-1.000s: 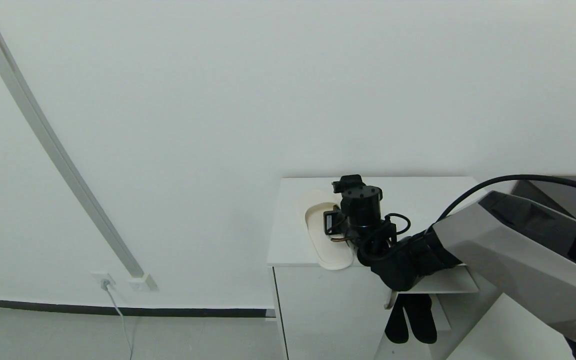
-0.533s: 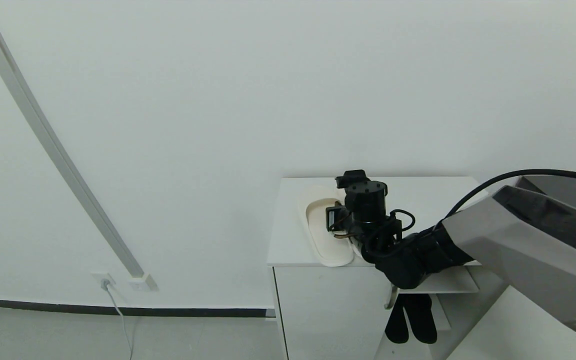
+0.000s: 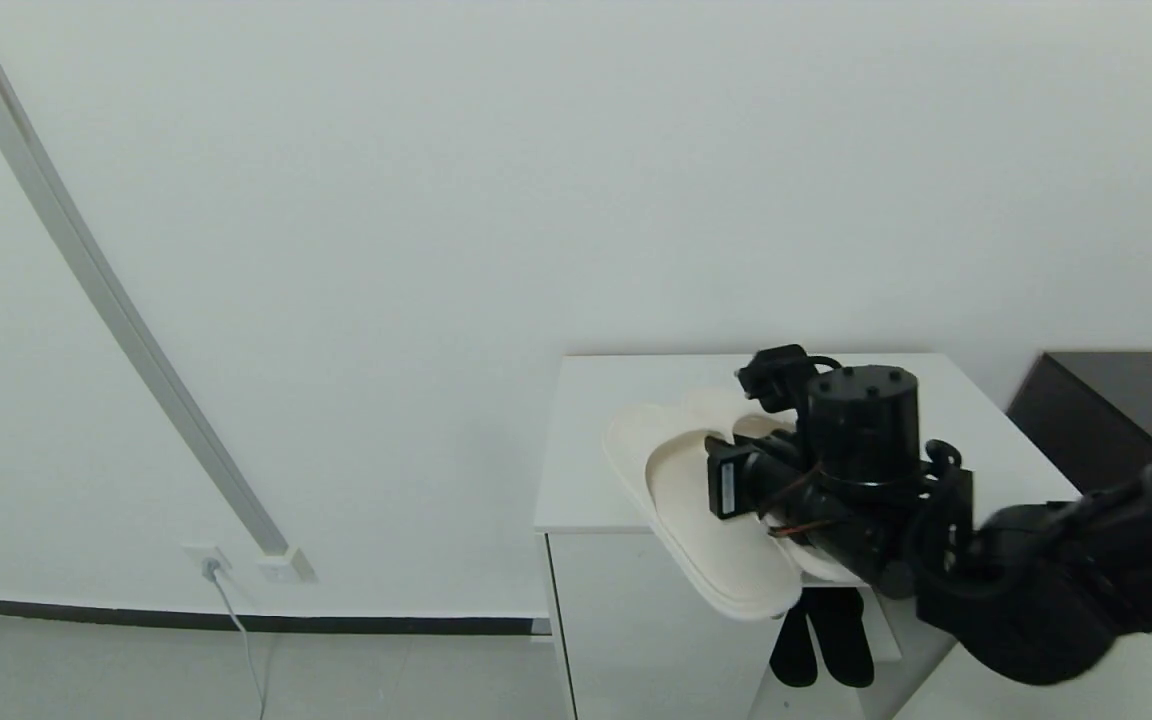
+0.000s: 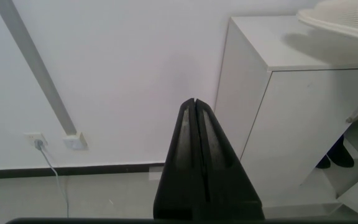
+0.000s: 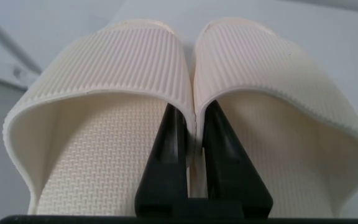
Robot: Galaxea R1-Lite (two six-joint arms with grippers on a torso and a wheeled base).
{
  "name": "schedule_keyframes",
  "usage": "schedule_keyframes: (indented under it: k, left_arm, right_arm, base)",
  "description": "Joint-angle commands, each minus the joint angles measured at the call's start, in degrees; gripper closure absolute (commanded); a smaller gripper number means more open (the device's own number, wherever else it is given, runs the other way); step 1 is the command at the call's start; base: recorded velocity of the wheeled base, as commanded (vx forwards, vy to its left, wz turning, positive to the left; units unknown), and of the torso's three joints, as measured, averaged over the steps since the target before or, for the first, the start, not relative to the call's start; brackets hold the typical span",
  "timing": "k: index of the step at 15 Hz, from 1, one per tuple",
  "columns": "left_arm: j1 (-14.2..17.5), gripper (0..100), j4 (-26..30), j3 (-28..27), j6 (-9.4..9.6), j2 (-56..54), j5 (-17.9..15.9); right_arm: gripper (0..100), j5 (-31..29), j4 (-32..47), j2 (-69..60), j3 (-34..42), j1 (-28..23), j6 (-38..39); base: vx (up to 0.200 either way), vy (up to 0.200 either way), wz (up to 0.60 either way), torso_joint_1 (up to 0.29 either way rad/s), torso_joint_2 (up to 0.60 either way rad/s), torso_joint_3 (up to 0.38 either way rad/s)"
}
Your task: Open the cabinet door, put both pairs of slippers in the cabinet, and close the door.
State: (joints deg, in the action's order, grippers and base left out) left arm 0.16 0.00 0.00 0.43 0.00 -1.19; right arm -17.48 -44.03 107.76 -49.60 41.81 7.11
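Black right fingers (image 5: pixel 166 155) clamp the touching inner straps of the cream slippers (image 3: pixel 711 530), one finger inside each. Pair tilted over the cabinet (image 3: pixel 636 620) top's front edge. Lower inside, black slippers (image 3: pixel 822 640). Empty left fingers (image 4: pixel 188 149) pressed together.

I see a plain white wall (image 3: pixel 456 180) ahead. A grey strip (image 3: pixel 106 290) runs down it at a slant and ends at a small white box (image 3: pixel 286 566) low on the wall. Just beside that box is a socket (image 3: pixel 204 560) with a plug in it. A pale cable (image 3: pixel 244 640) hangs from it past the dark skirting (image 3: pixel 386 624) to the light floor (image 3: pixel 86 670). A dark flat surface (image 3: pixel 1106 400) shows at the far right.
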Motion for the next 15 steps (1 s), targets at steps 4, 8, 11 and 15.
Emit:
schedule_keyframes:
  k: [4,8,11,15]
  left_arm:
    - [0.0,100,0.0,0.0,0.01,0.0,0.0]
    - [0.0,100,0.0,0.0,-0.08,0.0,0.0]
    - [0.0,100,0.0,0.0,-0.08,0.0,0.0]
    - [0.0,100,0.0,0.0,-0.16,0.0,0.0]
  right_arm:
    - [100,1.4,-0.2,-15.6,16.2,5.8,0.6]
    - [100,1.0,-0.2,-15.9,16.6,5.9,0.8]
    - [100,1.0,-0.2,-15.8,16.8,5.9,0.8]
    - [100,0.9,-0.2,-15.6,16.8,6.6,0.8]
  base:
    - [0.000,0.000,0.00,0.000,0.00,0.000]
    - [0.000,0.000,0.00,0.000,0.00,0.000]
    - [0.000,0.000,0.00,0.000,0.00,0.000]
    - [-0.100,0.000,0.00,0.001,0.00,0.002]
